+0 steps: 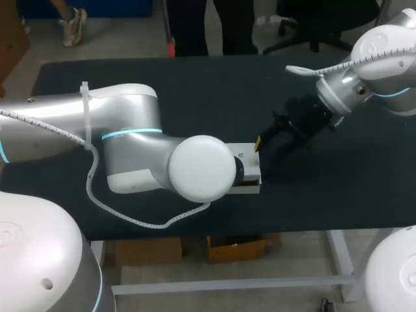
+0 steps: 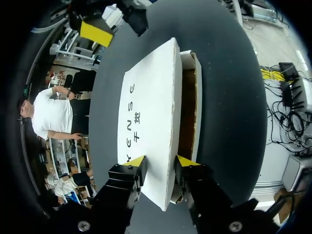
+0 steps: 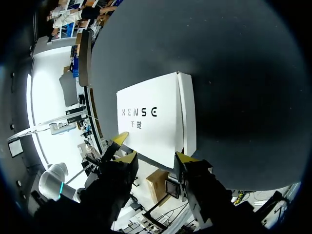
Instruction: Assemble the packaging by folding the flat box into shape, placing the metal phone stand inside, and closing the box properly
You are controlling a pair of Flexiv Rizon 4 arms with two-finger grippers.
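The white cardboard box point(image 1: 253, 172) lies on the black table point(image 1: 195, 84) toward its near edge. Our left arm point(image 1: 130, 140) reaches over the box and hides most of it from above. The box's printed white lid point(image 2: 146, 112) stands tilted up from the brown-lined tray point(image 2: 187, 112). Our left gripper point(image 2: 161, 163) straddles the lid's near edge, one finger on each face. Our right gripper point(image 3: 155, 153) hovers just beside the box, fingers spread, holding nothing.
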